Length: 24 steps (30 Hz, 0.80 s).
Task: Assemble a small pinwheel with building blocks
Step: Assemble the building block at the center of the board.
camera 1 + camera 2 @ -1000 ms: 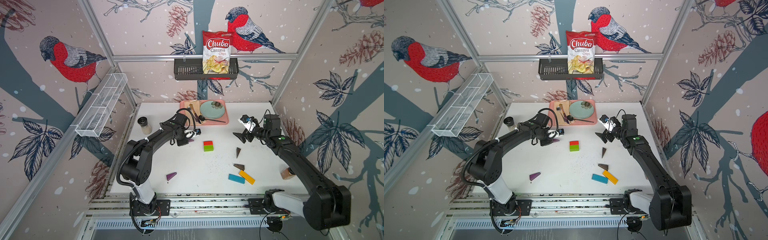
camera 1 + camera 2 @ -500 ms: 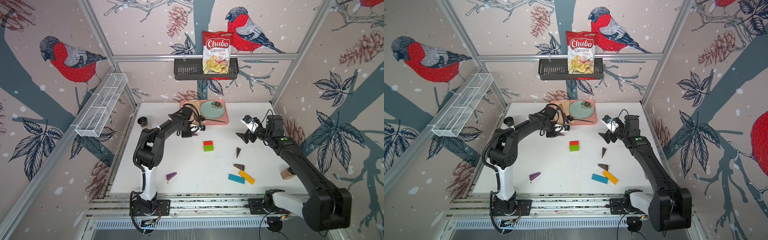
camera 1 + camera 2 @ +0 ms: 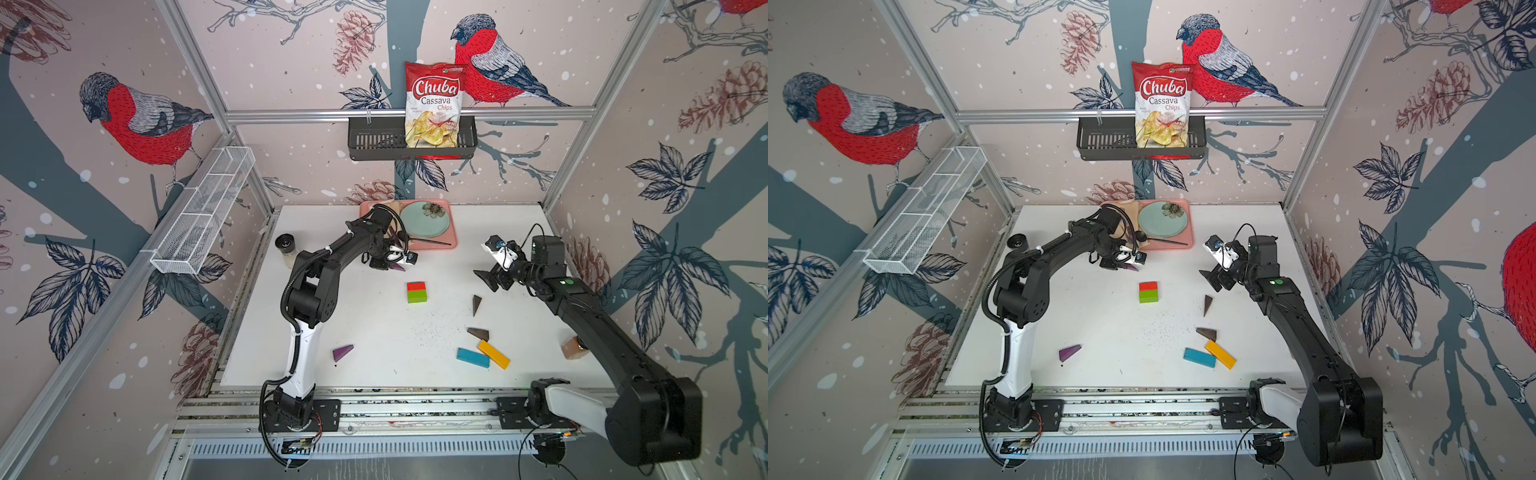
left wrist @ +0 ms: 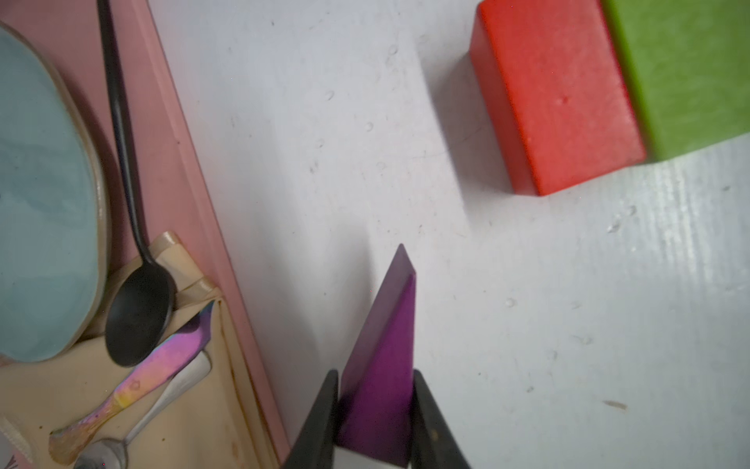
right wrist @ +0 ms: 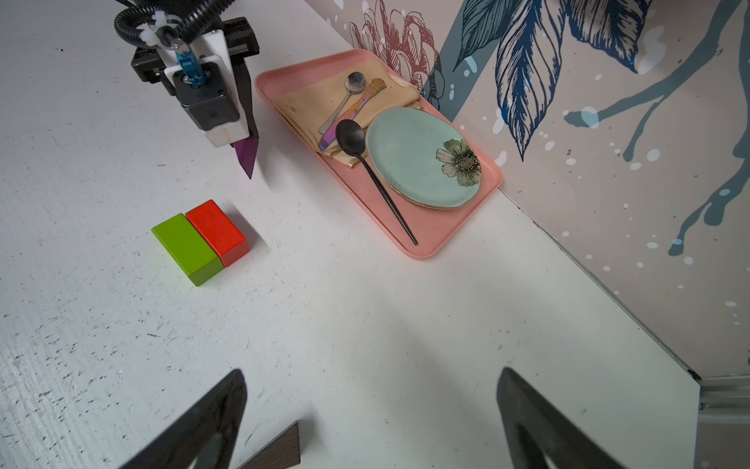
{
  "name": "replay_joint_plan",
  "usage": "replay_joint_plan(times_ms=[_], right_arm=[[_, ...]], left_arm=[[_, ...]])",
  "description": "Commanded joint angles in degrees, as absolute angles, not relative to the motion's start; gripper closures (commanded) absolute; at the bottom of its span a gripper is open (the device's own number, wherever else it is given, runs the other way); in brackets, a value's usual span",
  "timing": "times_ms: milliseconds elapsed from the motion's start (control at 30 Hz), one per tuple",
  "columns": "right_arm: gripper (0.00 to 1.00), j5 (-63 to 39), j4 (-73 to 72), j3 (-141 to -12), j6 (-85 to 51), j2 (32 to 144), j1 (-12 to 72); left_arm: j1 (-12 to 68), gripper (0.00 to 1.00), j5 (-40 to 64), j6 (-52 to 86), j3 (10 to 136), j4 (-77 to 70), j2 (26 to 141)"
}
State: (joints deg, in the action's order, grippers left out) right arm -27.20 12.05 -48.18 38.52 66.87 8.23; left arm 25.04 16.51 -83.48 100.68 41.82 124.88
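The purple wedge [image 4: 385, 325] is carried nearer the far edge of the desk [image 3: 374, 324] than a second ago, clenched in the jaws of the left gripper [image 4: 374, 375], seemingly lifted, beside the pink tray [image 4: 166, 162]; the jaws of the right gripper [image 5: 371, 371] are released.

Overhead pair — wrist close-ups (shared table [image 3: 374, 328])

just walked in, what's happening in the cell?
Early pinwheel build. The left gripper holds a purple wedge between the pink tray and the touching red brick and green brick. The right gripper hangs empty, jaws open. A second purple wedge, two brown wedges, a blue bar and a yellow bar lie loose on the table.
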Motion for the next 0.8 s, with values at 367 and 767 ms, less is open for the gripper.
replay_joint_plan(times_ms=[367,767], right_arm=[[0.05,-28.1,12.0,-48.5,38.7,66.3,7.7],[0.04,-28.5,11.9,-48.9,39.0,66.7,7.1]], left_arm=[[27.9,0.80,16.7,-84.8,99.1,44.6,125.6],[27.9,0.78,15.8,-84.6,97.5,44.5,125.5]])
